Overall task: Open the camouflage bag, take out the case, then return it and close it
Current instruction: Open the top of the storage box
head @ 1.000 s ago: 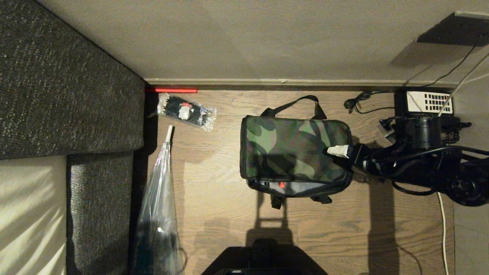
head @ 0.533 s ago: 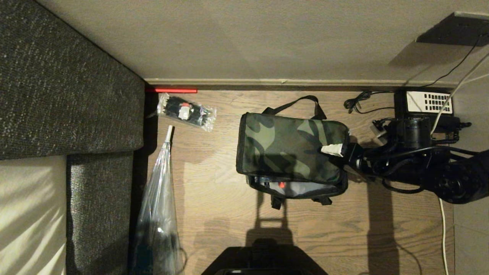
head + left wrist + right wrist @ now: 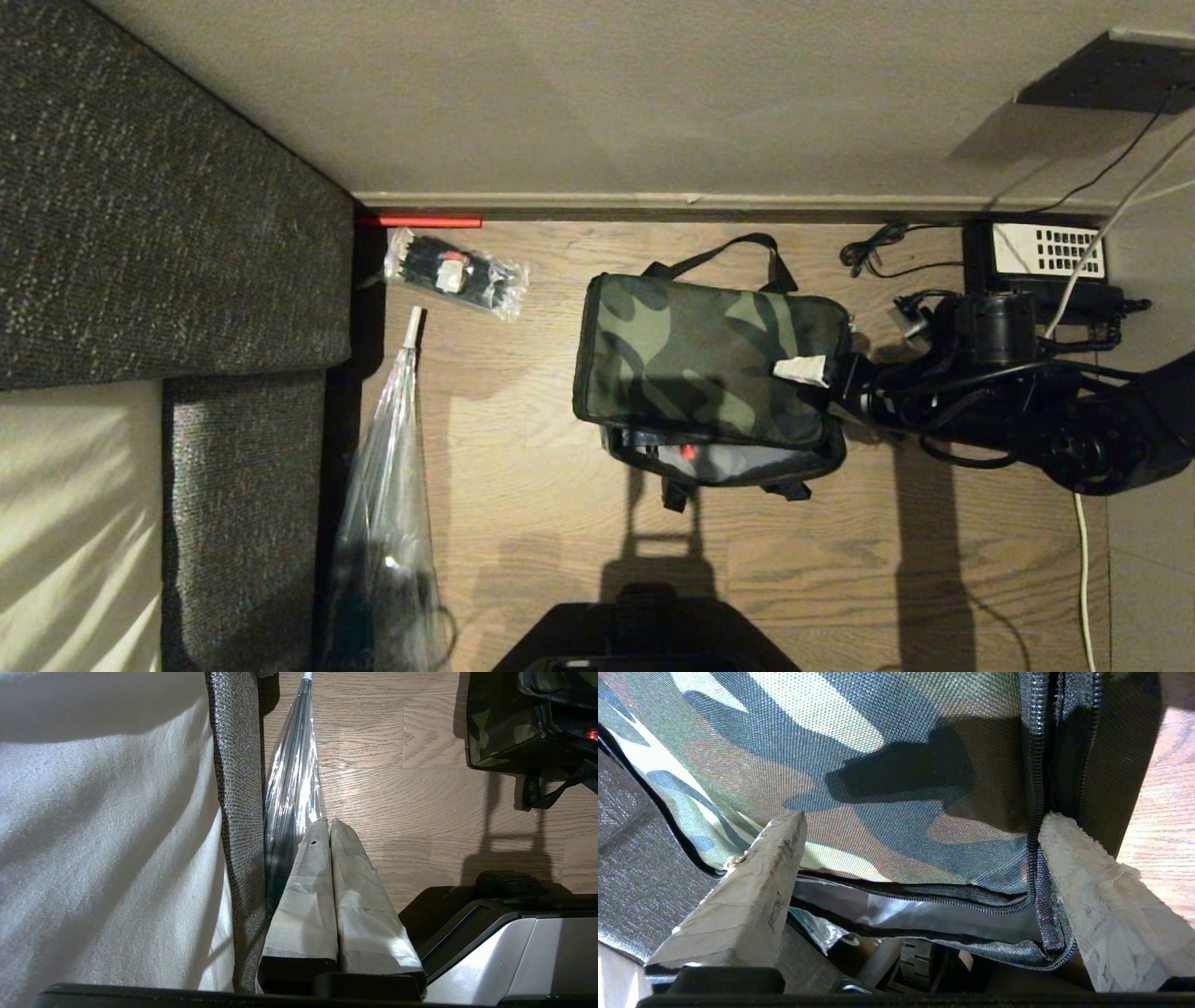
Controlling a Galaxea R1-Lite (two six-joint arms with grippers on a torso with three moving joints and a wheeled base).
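The camouflage bag [image 3: 709,359] lies on the wooden floor, its black carry strap toward the wall. Its lid is unzipped along the near side and lifted a little. In that gap the bag's grey lining with a small red item shows. My right gripper [image 3: 810,373] is at the bag's right end. In the right wrist view the right gripper [image 3: 923,819] stands open, its taped fingers [image 3: 761,877] either side of the lid's corner and zipper [image 3: 1034,812]. My left gripper [image 3: 329,823] is shut and empty, parked low beside the sofa.
A dark grey sofa [image 3: 168,233] fills the left. A clear-wrapped umbrella [image 3: 392,485] lies along it. A clear packet of black items [image 3: 456,273] lies near the wall. A black telephone [image 3: 1041,250] and cables [image 3: 873,252] sit at the back right. My base [image 3: 644,635] is at the front.
My right gripper has moved left against the bag's right end. The camouflage lid has shifted left and lifted, and the gap along the near side is wider.
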